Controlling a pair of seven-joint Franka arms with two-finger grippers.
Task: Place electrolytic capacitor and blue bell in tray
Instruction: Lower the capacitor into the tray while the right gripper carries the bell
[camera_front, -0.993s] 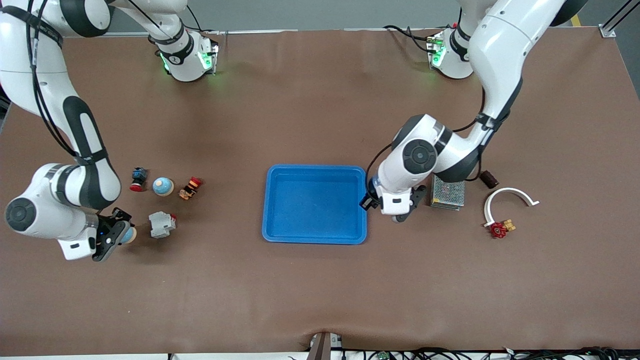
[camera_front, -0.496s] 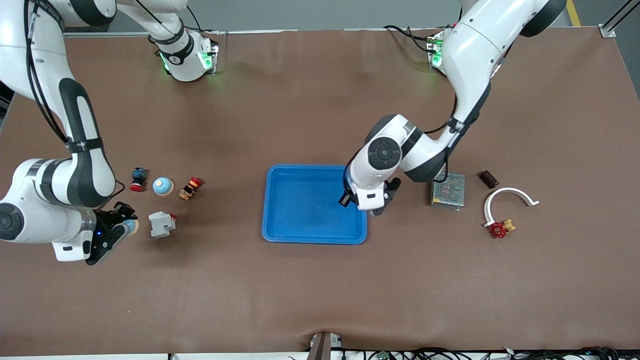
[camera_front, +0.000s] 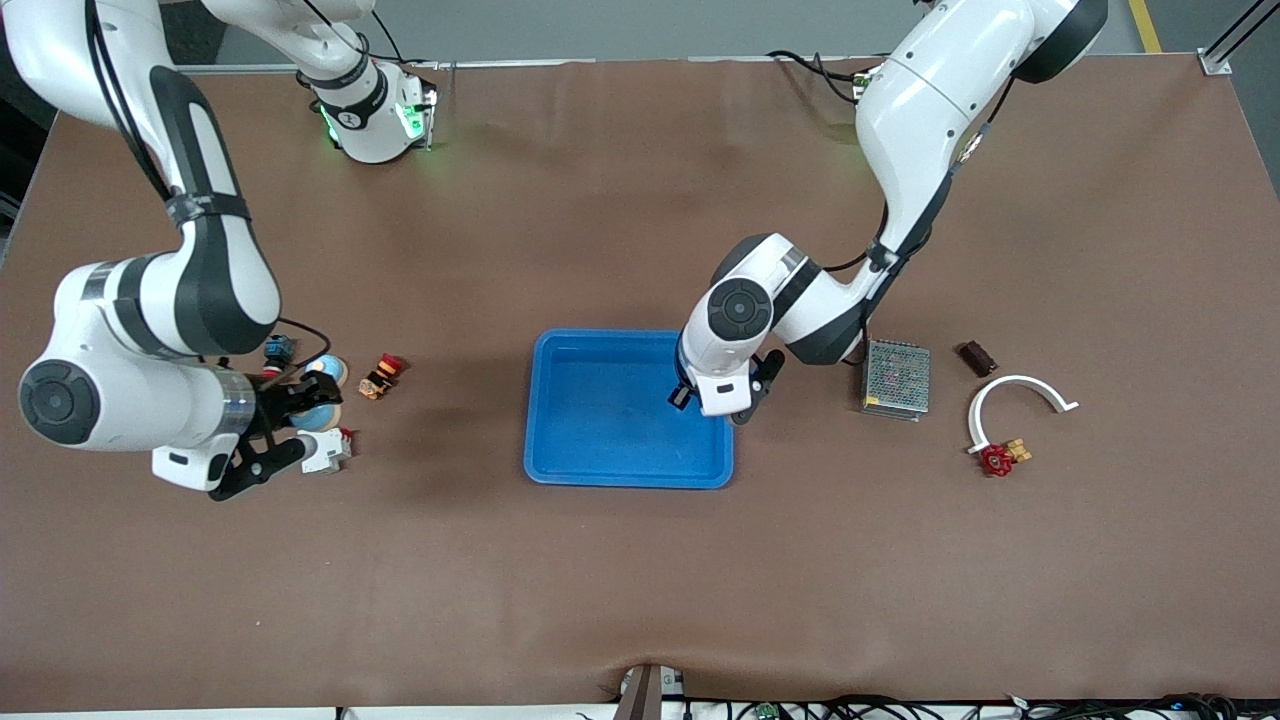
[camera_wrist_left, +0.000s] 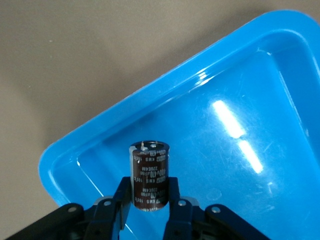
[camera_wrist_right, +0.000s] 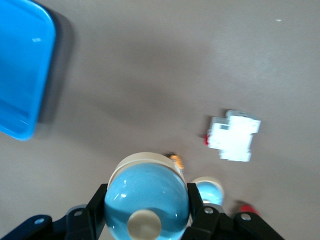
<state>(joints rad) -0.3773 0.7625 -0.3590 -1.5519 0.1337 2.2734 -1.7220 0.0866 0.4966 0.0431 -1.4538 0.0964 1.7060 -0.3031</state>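
The bright blue tray lies mid-table. My left gripper hangs over the tray's end toward the left arm's side. It is shut on a dark brown electrolytic capacitor, held upright between its fingers above the tray floor. In the front view the hand hides the capacitor. My right gripper is up over the cluster of small parts toward the right arm's end. It is shut on a blue bell with a cream base. A second blue bell sits on the table, also seen in the right wrist view.
A white block, a red-and-blue button and an orange-red part lie under or beside my right hand. A grey mesh box, a dark brown piece, a white curved piece and a red part lie toward the left arm's end.
My left gripper moved from beside the mesh box to over the tray with the capacitor. My right gripper rose with the blue bell and shifted toward the tray.
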